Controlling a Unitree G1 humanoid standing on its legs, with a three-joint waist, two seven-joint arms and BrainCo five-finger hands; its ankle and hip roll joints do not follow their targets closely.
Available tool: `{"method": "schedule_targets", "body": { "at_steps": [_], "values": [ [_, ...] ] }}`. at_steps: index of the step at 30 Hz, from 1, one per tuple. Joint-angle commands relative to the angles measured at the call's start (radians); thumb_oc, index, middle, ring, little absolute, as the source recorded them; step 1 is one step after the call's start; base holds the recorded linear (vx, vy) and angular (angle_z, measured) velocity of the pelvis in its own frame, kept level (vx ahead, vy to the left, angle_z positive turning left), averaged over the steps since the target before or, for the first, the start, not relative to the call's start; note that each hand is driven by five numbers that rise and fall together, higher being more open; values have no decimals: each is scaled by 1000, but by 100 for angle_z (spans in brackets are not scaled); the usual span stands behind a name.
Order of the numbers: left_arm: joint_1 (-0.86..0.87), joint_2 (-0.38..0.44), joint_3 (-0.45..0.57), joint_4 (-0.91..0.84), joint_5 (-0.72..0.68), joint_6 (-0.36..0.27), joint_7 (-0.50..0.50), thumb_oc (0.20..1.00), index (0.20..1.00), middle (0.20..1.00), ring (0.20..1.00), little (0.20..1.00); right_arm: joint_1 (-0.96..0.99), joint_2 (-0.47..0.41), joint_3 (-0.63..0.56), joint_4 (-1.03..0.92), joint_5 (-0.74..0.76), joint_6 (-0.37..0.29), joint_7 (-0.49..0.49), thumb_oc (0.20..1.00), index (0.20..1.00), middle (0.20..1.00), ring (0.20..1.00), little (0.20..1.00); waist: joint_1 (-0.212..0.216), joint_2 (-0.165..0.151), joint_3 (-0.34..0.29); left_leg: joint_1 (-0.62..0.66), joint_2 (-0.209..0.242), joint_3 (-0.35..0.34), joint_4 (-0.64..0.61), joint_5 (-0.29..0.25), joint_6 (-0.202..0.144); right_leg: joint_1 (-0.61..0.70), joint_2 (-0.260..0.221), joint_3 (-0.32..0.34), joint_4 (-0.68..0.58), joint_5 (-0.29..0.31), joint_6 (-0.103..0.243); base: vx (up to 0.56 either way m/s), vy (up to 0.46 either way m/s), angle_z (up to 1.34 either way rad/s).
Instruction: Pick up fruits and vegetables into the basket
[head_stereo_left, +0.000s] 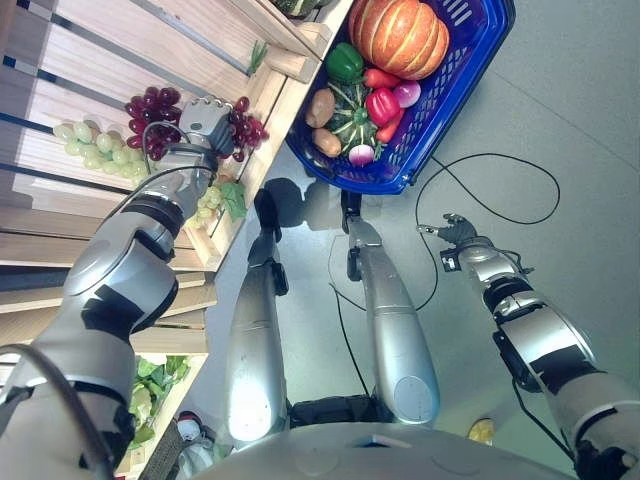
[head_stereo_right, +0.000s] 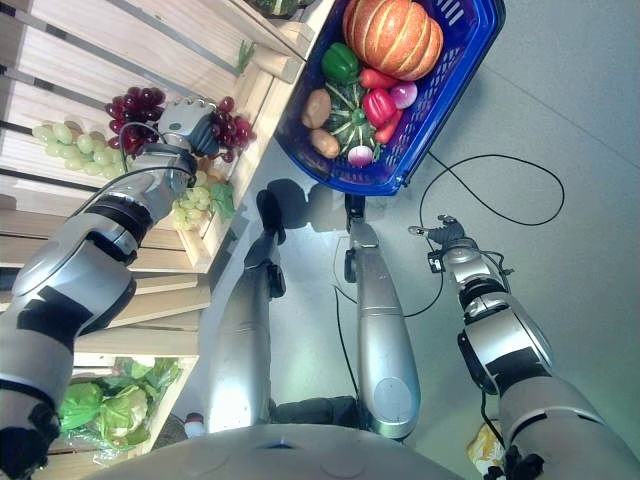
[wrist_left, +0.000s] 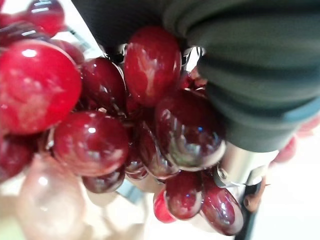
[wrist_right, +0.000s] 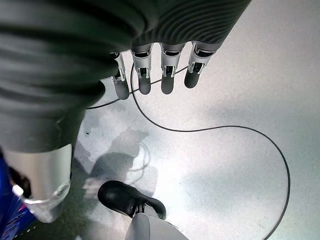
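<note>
The left hand (head_stereo_left: 205, 125) reaches into a wooden shelf (head_stereo_left: 90, 60), buried in a bunch of red grapes (wrist_left: 100, 125), its fingers hidden so the grip cannot be told; green grapes (head_stereo_left: 95, 148) lie alongside; the right hand (wrist_right: 150, 75) hangs over the floor, fingers straight and empty; the blue basket (head_stereo_left: 470, 70) holds a pumpkin (head_stereo_left: 398, 35), peppers and potatoes.

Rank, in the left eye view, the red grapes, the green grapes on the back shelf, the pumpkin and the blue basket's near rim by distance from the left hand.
1. Red grapes: right at the left hand, on the shelf.
2. Green grapes: beside it, further along the shelf on the robot's left.
3. Blue basket near rim: across on the floor, to the robot's right.
4. Pumpkin: deepest in the basket, farthest.
</note>
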Motion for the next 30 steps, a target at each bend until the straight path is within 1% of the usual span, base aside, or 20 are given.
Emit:
{"method": "schedule_targets", "body": {
  "at_steps": [1,2,6,8,9,13,14,15,16,19,22,24,25,26,27,29,30],
  "values": [
    [138,12,182,32,-304,-87,-73,200,200,200,200,200,74,-49,5,7,35,-22,-22,1000,1000,1000,1000,1000,43,3,-27,-18,-20,-33,70,-68,-29,39,23,-19,0,-16,63,0,0,0],
    [142,16,207,24,-373,-114,-90,200,200,200,200,200,76,-53,0,4,33,-24,-22,1000,1000,1000,1000,1000,44,5,-27,-16,-20,-34,70,-67,-29,40,21,-20,3,-17,63,0,0,0],
    [151,22,276,-24,-531,-146,-153,200,200,200,200,200,82,-61,-17,-9,37,-35,-26,1000,1000,1000,1000,1000,50,13,-27,-3,-22,-35,62,-67,-29,52,16,-27,5,-22,64,0,0,0],
    [157,21,302,-37,-581,-162,-169,200,200,200,200,200,82,-65,-22,-14,44,-46,-29,1000,1000,1000,1000,1000,53,16,-27,2,-23,-36,60,-68,-28,55,14,-29,8,-25,65,12,-9,2],
    [172,23,344,-79,-700,-172,-213,200,200,200,200,200,87,-67,-35,-31,58,-70,-37,1000,1000,1000,1000,1000,57,20,-27,16,-25,-36,58,-73,-27,67,12,-32,12,-31,65,23,-15,5],
    [185,21,389,-132,-842,-184,-259,200,200,200,200,200,88,-71,-50,-61,98,-112,-56,1000,1000,1000,1000,1000,60,23,-27,25,-27,-36,59,-78,-26,73,9,-37,18,-36,64,18,-3,7],
    [193,16,407,-157,-910,-202,-271,200,200,200,200,200,91,-74,-59,-86,116,-134,-71,1000,1000,1000,1000,1000,60,23,-27,26,-28,-37,62,-79,-27,76,8,-37,20,-38,63,20,-9,6],
    [204,16,423,-188,-944,-203,-277,200,200,200,200,200,98,-76,-68,-112,126,-151,-89,1000,1000,1000,1000,1000,62,22,-27,30,-27,-36,61,-81,-27,79,7,-39,21,-41,63,21,-11,6],
    [209,15,433,-207,-975,-203,-284,200,200,200,200,200,103,-76,-74,-133,133,-156,-99,1000,1000,1000,1000,1000,61,22,-27,31,-27,-36,62,-82,-27,80,7,-39,22,-42,62,22,-13,6],
    [251,6,484,-314,-1108,-248,-300,200,200,200,200,200,138,-77,-101,-279,158,-214,-195,1000,1000,1000,1000,1000,60,20,-27,37,-28,-36,65,-89,-24,84,7,-41,29,-46,61,11,-5,3],
    [282,-5,525,-387,-1176,-295,-320,200,200,200,200,200,165,-64,-116,-399,152,-254,-280,1000,1000,1000,1000,1000,60,17,-27,41,-31,-36,65,-93,-23,89,6,-43,27,-49,59,0,0,0],
    [294,-13,547,-422,-1197,-320,-331,200,200,200,200,200,173,-61,-122,-472,144,-266,-327,1000,1000,1000,1000,1000,60,17,-27,45,-33,-36,62,-96,-23,94,5,-46,25,-51,59,0,0,0],
    [307,-23,571,-463,-1219,-346,-343,200,200,200,200,200,180,-56,-125,-545,123,-283,-376,1000,1000,1000,1000,1000,60,17,-27,48,-35,-37,61,-99,-23,97,2,-48,24,-54,58,0,0,0],
    [311,-26,576,-471,-1224,-360,-350,200,200,200,200,200,181,-54,-126,-560,118,-295,-386,1000,1000,1000,1000,1000,60,17,-27,49,-35,-37,60,-99,-23,97,1,-49,24,-54,59,0,0,0],
    [326,-38,598,-519,-1238,-383,-370,200,200,200,200,200,189,-50,-139,-646,80,-302,-425,1000,1000,1000,1000,1000,60,21,-27,51,-38,-37,57,-101,-22,98,-2,-51,24,-58,59,0,0,0],
    [339,-51,616,-559,-1249,-409,-395,200,200,200,200,200,197,-46,-149,-725,25,-314,-442,1000,1000,1000,1000,1000,60,25,-27,55,-40,-37,54,-102,-20,101,-4,-53,24,-61,59,0,0,0],
    [345,-54,625,-582,-1255,-410,-402,200,200,200,200,200,203,-45,-152,-765,10,-310,-447,1000,1000,1000,1000,1000,60,27,-27,56,-40,-36,52,-102,-20,102,-6,-52,23,-63,59,0,0,0]
  ]
}}
